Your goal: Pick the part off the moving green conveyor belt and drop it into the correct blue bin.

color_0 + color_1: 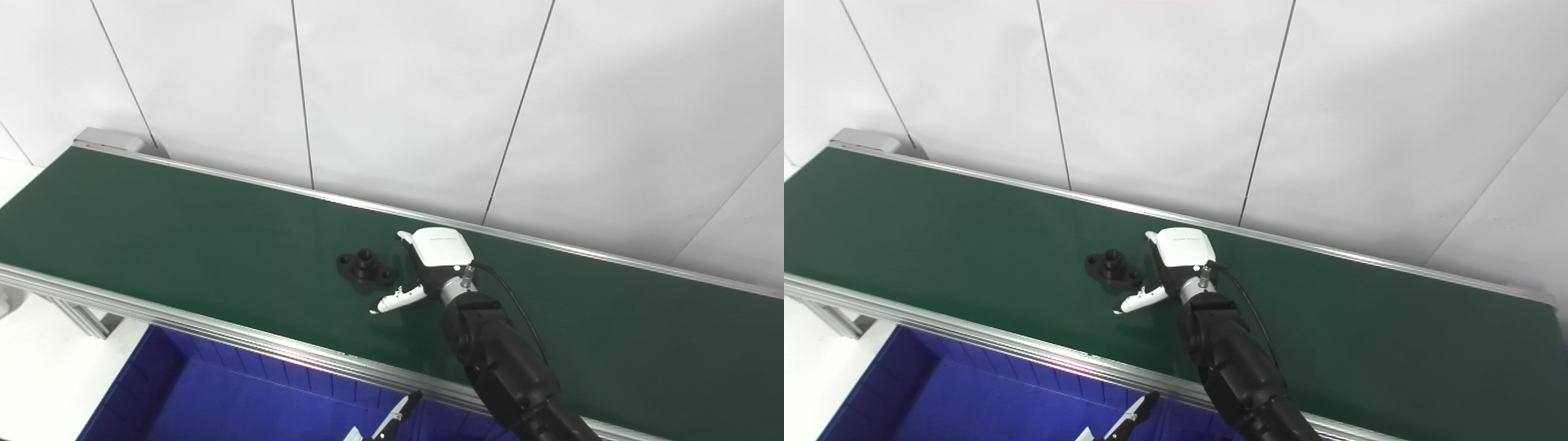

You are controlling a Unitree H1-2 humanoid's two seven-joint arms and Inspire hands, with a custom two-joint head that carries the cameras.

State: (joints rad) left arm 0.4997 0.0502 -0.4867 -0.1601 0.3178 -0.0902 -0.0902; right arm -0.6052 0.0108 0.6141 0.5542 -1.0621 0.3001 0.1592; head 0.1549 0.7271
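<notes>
We see the black part (365, 267) lying flat on the green conveyor belt (184, 233), about midway between the belt's near and far aluminium rails (202, 331) and touching neither. Our right hand (429, 263) sits on the belt just to the right of the part, its white back up, thumb (398, 300) stretched out toward the near left and the fingers (405, 236) reaching along the far side of the part. The hand is spread apart and holds nothing; a narrow gap of green shows between the thumb and the part. The dark right arm crosses the near rail from the bottom right.

To the left of the part the belt runs bare up to its grey end cap (110, 141) at the far left; to the right it is also bare green. Below the near rail lies the blue bin (245, 398). Only a fingertip of our left hand (401, 413) pokes up at the bottom edge over the bin, and we cannot tell whether that hand is spread or closed. White wall panels (398, 92) stand behind the far rail.
</notes>
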